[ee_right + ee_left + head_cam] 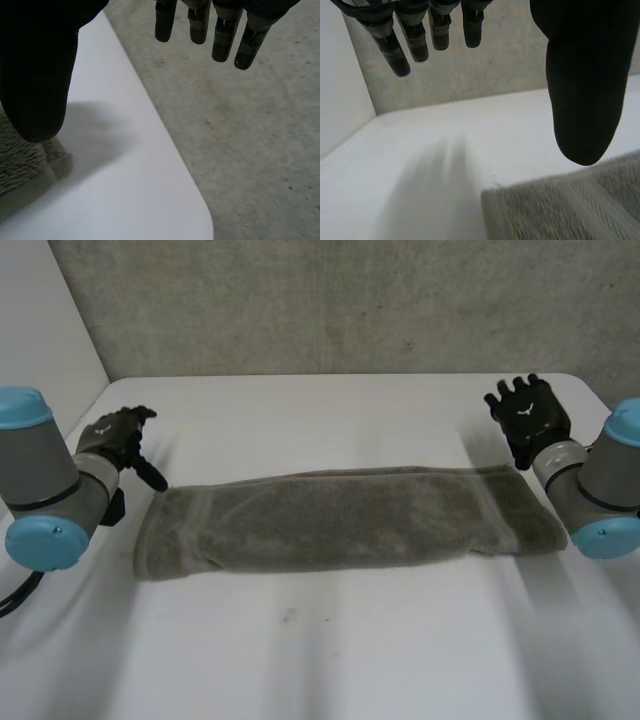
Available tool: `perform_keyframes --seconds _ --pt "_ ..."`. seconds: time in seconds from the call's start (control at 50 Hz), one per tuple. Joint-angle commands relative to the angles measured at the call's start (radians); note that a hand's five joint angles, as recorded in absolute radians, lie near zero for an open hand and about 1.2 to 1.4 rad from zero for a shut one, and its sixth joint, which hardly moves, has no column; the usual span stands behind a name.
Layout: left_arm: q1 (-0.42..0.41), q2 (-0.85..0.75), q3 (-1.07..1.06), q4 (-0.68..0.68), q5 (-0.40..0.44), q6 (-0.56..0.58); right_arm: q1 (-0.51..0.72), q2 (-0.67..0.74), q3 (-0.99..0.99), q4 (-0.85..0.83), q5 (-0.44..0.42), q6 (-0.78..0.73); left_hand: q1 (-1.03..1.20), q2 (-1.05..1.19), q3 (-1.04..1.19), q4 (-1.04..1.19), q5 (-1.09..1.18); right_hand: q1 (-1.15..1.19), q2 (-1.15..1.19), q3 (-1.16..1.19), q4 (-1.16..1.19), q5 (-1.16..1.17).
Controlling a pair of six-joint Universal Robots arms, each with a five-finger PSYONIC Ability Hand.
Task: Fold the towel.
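A grey-green towel [340, 520] lies folded into a long narrow strip across the middle of the white table [320, 660]. My left hand [122, 440] hovers just off the strip's left end, open, fingers [400, 45] straight and holding nothing; the towel's corner [560, 210] lies below its thumb [582, 85]. My right hand [530, 415] is raised above and behind the strip's right end, open and empty, fingers [220, 30] spread. The towel's right end [25, 160] shows under its thumb [35, 75].
The table's far right corner [200, 220] is rounded and lies close beside my right hand, with grey floor [250, 125] beyond it. A grey wall [330, 300] runs behind the table and a white panel [40, 320] stands at the left.
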Motion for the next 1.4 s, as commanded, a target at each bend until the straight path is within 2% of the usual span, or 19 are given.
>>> perform_keyframes --seconds 0.02,0.06,0.1,0.16,0.28,0.32,0.4,0.6,0.84,0.88,0.94,0.98,1.22,1.3,1.34,1.38,1.4 --pt "0.003 0.116 -0.098 0.008 0.004 0.002 -0.009 -0.145 0.112 0.011 0.051 0.113 -0.016 -0.010 -0.012 -0.012 -0.040 -0.019 -0.004 -0.003 -0.010 -0.054" --pt "0.005 0.145 -0.134 0.009 0.007 0.003 -0.011 -0.187 0.149 0.031 0.051 0.131 -0.016 -0.010 -0.012 -0.012 -0.040 -0.019 -0.004 -0.003 -0.010 -0.054" --pt "0.005 0.179 -0.176 0.009 0.010 0.006 -0.011 -0.283 0.221 0.124 0.048 0.154 -0.016 -0.010 -0.012 -0.012 -0.040 -0.019 -0.004 -0.003 -0.010 -0.054" --pt "0.008 0.246 -0.260 0.009 0.014 0.008 -0.011 -0.340 0.265 0.226 0.047 0.157 -0.016 -0.010 -0.012 -0.012 -0.040 -0.019 -0.004 -0.003 -0.010 -0.054" --pt "0.003 0.332 -0.389 0.012 0.014 0.008 -0.011 -0.389 0.321 0.355 0.043 0.159 -0.016 -0.010 -0.012 -0.012 -0.040 -0.003 0.012 0.013 0.006 -0.038" --pt "0.003 0.348 -0.411 0.019 0.014 0.008 -0.028 -0.400 0.357 0.395 0.039 0.157 -0.016 -0.010 -0.012 -0.012 -0.040 0.164 0.179 0.180 0.172 0.128" --pt "0.008 0.382 -0.457 0.049 0.014 0.008 -0.062 -0.414 0.405 0.396 0.036 0.157 -0.016 -0.010 -0.012 -0.012 -0.040 0.297 0.312 0.313 0.305 0.261" --pt "0.014 0.399 -0.481 0.074 0.014 0.006 -0.141 -0.370 0.531 0.279 -0.082 0.159 -0.016 -0.010 -0.012 -0.012 -0.040 0.438 0.453 0.454 0.446 0.402" --pt "0.016 0.399 -0.500 0.075 0.016 0.006 -0.172 -0.293 0.523 0.189 -0.099 0.157 -0.016 -0.010 -0.012 -0.012 -0.040 0.702 0.717 0.718 0.710 0.666" --pt "0.016 0.399 -0.500 0.075 0.016 0.006 -0.181 -0.279 0.518 0.174 -0.099 0.156 -0.016 -0.010 -0.012 -0.012 -0.040 0.857 0.872 0.873 0.865 0.821" --pt "0.016 0.399 -0.501 0.075 0.016 0.006 -0.183 -0.273 0.515 0.169 -0.099 0.156 -0.016 -0.010 -0.012 -0.012 -0.040 0.919 0.934 0.935 0.928 0.884" --pt "0.016 0.399 -0.501 0.075 0.016 0.006 -0.184 -0.259 0.508 0.162 -0.098 0.152 -0.016 -0.010 -0.012 -0.012 -0.040 1.170 1.185 1.186 1.179 1.135" --pt "0.019 0.399 -0.506 0.075 0.014 0.006 -0.250 -0.242 0.482 0.160 -0.092 0.146 -0.016 -0.010 -0.012 -0.012 -0.040 1.203 1.218 1.219 1.211 1.167" --pt "0.019 0.397 -0.506 0.075 0.014 0.005 -0.351 -0.239 0.431 0.179 -0.081 0.140 -0.016 -0.010 -0.012 -0.012 -0.040 1.203 1.218 1.219 1.211 1.167" --pt "0.019 0.399 -0.506 0.075 0.014 0.006 -0.351 -0.239 0.431 0.179 -0.081 0.140 -0.016 -0.010 -0.012 -0.012 -0.040 1.203 1.218 1.219 1.211 1.167" --pt "0.019 0.399 -0.506 0.075 0.014 0.006 -0.475 -0.247 0.388 0.215 -0.084 0.075 -0.016 -0.010 -0.012 -0.012 -0.040 1.203 1.218 1.219 1.211 1.167" --pt "0.019 0.399 -0.506 0.075 0.014 0.006 -0.476 -0.247 0.388 0.215 -0.084 0.074 -0.016 -0.010 -0.012 -0.012 -0.040 1.203 1.218 1.219 1.211 1.167"
